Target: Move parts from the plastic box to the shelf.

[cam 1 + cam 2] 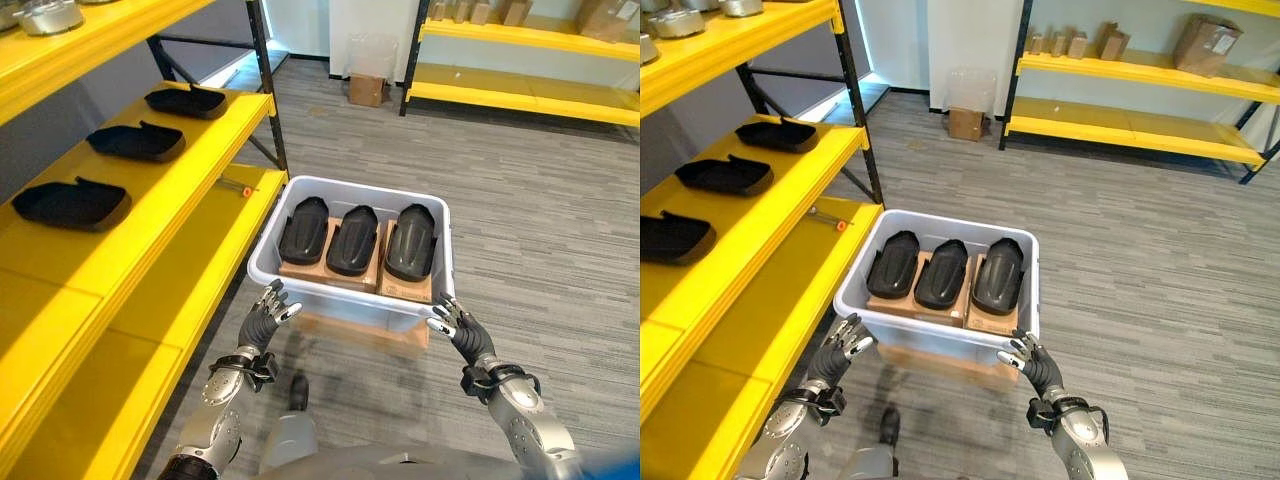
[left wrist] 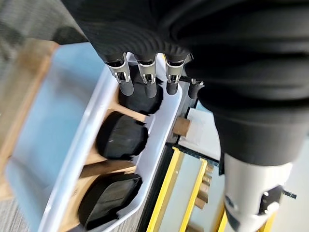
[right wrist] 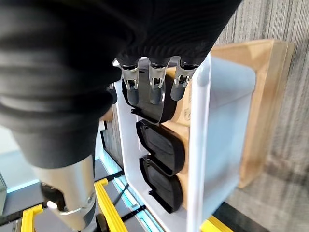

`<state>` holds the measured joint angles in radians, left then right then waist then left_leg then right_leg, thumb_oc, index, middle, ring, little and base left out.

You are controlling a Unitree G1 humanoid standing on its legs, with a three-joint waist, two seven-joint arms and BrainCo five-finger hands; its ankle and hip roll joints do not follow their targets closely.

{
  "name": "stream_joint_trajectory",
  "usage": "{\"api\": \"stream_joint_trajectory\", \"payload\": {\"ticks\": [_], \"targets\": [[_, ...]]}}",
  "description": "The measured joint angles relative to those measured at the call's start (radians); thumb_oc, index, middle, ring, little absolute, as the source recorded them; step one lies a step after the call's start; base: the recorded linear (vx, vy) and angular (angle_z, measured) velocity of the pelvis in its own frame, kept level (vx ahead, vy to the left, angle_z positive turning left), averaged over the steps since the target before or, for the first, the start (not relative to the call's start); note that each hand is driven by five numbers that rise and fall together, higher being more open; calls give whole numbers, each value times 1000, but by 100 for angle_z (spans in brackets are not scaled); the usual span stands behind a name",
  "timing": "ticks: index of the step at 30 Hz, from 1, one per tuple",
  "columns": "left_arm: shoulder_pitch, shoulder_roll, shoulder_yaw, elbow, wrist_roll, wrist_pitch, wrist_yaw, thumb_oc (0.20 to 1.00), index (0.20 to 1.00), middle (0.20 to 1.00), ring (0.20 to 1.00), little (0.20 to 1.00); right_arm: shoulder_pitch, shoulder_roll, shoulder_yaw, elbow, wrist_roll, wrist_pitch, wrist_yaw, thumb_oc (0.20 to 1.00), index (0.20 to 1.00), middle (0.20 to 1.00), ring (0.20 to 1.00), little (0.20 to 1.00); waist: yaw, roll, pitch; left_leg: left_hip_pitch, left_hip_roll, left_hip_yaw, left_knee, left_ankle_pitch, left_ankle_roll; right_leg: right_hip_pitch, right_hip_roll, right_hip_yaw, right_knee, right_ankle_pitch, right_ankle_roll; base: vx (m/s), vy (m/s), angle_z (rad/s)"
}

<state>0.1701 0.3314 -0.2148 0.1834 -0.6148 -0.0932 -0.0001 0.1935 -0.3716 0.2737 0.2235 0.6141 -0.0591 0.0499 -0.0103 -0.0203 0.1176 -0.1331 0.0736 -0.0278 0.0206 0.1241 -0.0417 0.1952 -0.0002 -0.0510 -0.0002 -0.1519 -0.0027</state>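
Plastic box: you had the pale grey plastic box (image 1: 352,290) sitting on a wooden crate (image 1: 400,335) on the floor, just beside the yellow shelf (image 1: 190,150).
Box contents: you could see three black moulded parts (image 1: 354,240) side by side, lying on cardboard pieces (image 1: 330,272) inside the box.
Shelf contents: three more black parts (image 1: 137,141) lay in a row along the middle level of your shelf, well apart from each other; grey metal pieces (image 1: 48,14) sat on the level above.
Left robot hand: your left robot hand (image 1: 267,313) was at the box's near left corner, fingers loosely spread, holding nothing.
Right robot hand: your right robot hand (image 1: 455,327) was at the near right corner, fingers relaxed and open, empty.
Background: a small cardboard carton (image 1: 366,89) stood on the floor by a far yellow rack (image 1: 520,95).
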Motion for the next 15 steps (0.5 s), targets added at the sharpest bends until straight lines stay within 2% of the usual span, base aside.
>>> {"api": "stream_joint_trajectory", "payload": {"ticks": [1, 2, 4, 6, 9, 14, 15], "targets": [[2, 5, 1, -3, 0, 0, 0, 1000, 1000, 1000, 1000, 1000, 5, 5, 1, 0, 0, 1, 4, 1000, 1000, 1000, 1000, 1000, 1, -11, -4, 3, -18, 13, 0, 0, 9, 0, -22, 5, 4, -10, 12, 123, 171, -15], [3, 20, 1, -7, 0, 0, 0, 1000, 1000, 1000, 1000, 1000, 11, 11, 5, -5, 0, 3, 13, 1000, 1000, 1000, 1000, 1000, -1, -31, -13, 13, -63, 26, -12, 2, 34, -2, -65, 8, 9, -24, 37, 167, 238, -5], [-9, 41, 6, -12, 0, -1, 0, 1000, 1000, 1000, 1000, 1000, 5, 21, 6, -6, -1, 4, 18, 1000, 1000, 1000, 1000, 1000, 5, -47, -17, 15, -104, 54, -11, -18, 65, -6, -119, 8, 17, -31, 56, 188, 272, -15], [-8, 54, 11, -13, 0, -1, 1, 1000, 1000, 1000, 1000, 1000, -2, 34, 5, -7, -3, 9, 24, 1000, 1000, 1000, 1000, 1000, 13, -45, -16, 30, -127, 78, -11, -31, 88, -14, -145, 7, 36, -29, 83, 153, 217, -27], [-10, 62, 10, -14, 0, -3, 2, 1000, 1000, 1000, 1000, 1000, -7, 49, 7, -8, -9, 10, 28, 1000, 1000, 1000, 1000, 1000, 23, -48, -18, 47, -148, 102, -15, -61, 99, -15, -175, 6, 54, -31, 101, 161, 216, -20], [-11, 69, 9, -14, 0, -4, 5, 1000, 1000, 1000, 1000, 1000, -7, 49, 6, -8, -10, 11, 28, 1000, 1000, 1000, 1000, 1000, 20, -46, -19, 42, -164, 108, -19, -74, 107, -26, -187, 2, 66, -37, 120, 107, 162, -5], [-15, 64, 5, -13, 1, -3, 6, 1000, 1000, 1000, 1000, 1000, -14, 44, 5, -4, -10, 11, 27, 1000, 1000, 1000, 1000, 1000, 16, -30, -13, 41, -156, 105, -20, -77, 111, -54, -178, 4, 126, -40, 124, 43, 158, 3]]}}
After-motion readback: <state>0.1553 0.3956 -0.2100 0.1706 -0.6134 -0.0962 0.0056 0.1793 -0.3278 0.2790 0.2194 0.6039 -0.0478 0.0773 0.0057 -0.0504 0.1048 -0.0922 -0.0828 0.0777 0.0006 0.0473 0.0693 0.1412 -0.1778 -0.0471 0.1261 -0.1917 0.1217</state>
